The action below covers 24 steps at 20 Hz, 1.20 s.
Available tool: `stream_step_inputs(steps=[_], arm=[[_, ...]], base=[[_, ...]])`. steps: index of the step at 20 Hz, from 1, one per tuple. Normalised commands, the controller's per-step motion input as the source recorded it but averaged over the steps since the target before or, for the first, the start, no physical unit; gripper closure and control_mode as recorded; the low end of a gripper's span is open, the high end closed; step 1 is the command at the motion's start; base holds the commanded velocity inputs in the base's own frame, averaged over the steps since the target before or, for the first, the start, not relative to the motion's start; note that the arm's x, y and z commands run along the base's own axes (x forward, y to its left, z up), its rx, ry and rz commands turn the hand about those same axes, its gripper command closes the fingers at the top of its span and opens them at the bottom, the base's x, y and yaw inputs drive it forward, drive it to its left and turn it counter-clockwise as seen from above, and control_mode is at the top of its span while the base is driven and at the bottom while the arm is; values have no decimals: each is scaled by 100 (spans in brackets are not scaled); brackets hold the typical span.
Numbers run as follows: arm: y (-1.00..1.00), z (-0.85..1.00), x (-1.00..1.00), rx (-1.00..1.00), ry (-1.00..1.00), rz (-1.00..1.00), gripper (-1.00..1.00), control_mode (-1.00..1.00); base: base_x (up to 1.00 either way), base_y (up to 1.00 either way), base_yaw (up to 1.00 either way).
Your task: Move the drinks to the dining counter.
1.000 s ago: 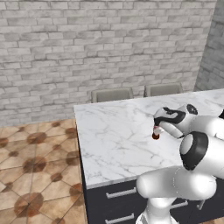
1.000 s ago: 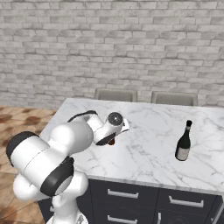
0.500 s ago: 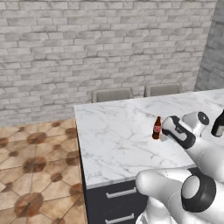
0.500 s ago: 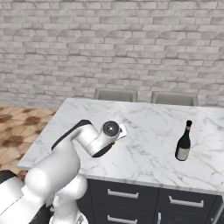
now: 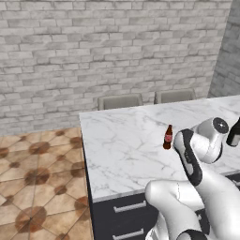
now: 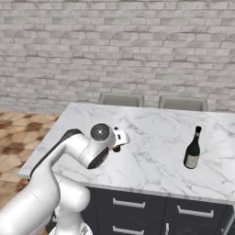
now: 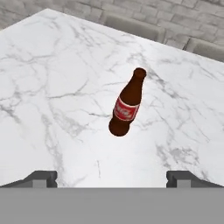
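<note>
A dark brown bottle (image 7: 127,105) with a red label stands upright on the dining counter (image 7: 52,87), a white grey-veined marble top. My gripper (image 7: 111,177) is open, a little back from it, with nothing between the fingertips (image 7: 41,176). In the left base view the brown bottle (image 5: 167,137) stands just left of my arm, near the middle of the dining counter (image 5: 117,140). A black wine-like bottle (image 6: 193,149) stands upright farther right on the dining counter (image 6: 156,165). In the right base view my hand covers most of the brown bottle (image 6: 117,149).
Two grey chairs (image 5: 119,101) (image 5: 175,95) stand at the counter's far side, before a grey brick wall. Dark drawers with silver bar handles (image 6: 128,203) run under the top. A tiled floor (image 5: 37,187) lies to the left of the counter.
My hand has drawn back from the brown bottle, which stays upright on the counter. The black bottle has not moved.
</note>
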Motion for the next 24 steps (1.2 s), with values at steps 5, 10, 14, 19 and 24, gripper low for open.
stream_step_inputs(steps=[5,10,14,19,24], arm=[[6,36,-24,0,17,-31,-100,-100],[6,40,-53,0,18,-26,-100,-100],[6,40,-62,1,1,-14,-100,-100],[20,16,-36,6,-10,0,-100,-100],[45,4,-16,6,-8,2,-100,-100]], base=[[0,0,0],[0,0,0],[0,0,0],[0,0,0],[0,0,0]])
